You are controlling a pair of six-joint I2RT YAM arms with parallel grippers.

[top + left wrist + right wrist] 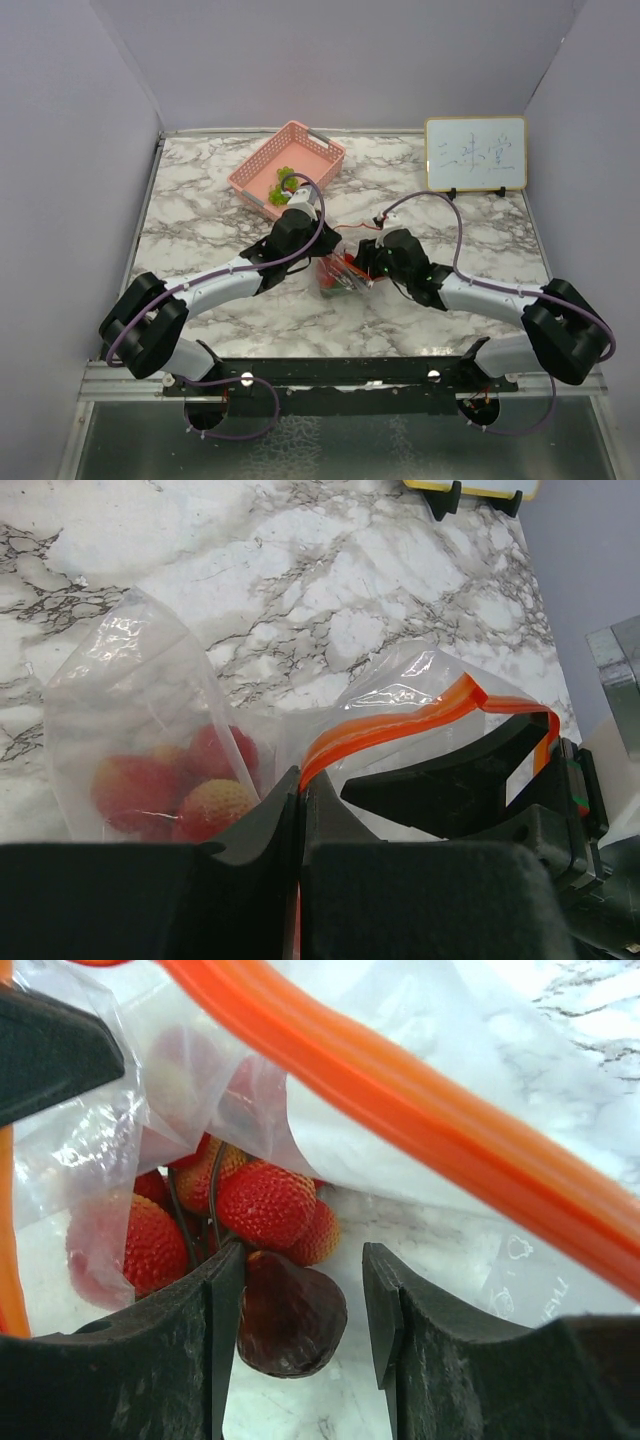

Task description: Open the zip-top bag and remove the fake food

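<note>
Two grippers meet at the middle of the marble table (200,205). Your left gripper (302,788) pinches the zip-top bag's (130,690) orange zip strip (400,725). Your right gripper (300,1270), at the bag's mouth, stands half-spread around a dark red piece (290,1325), with strawberries (262,1203) just beyond.

Left wrist cam: I see my left gripper (302,788) pinched tight on the orange zip strip (400,723) of the zip-top bag (130,680). The fake food (165,790), red strawberry-like pieces, is bunched in the bag's left side. The right gripper (470,775) is just beside the strip. Marble table (330,570) behind, and a board's black feet (480,495) at the top edge.
</note>
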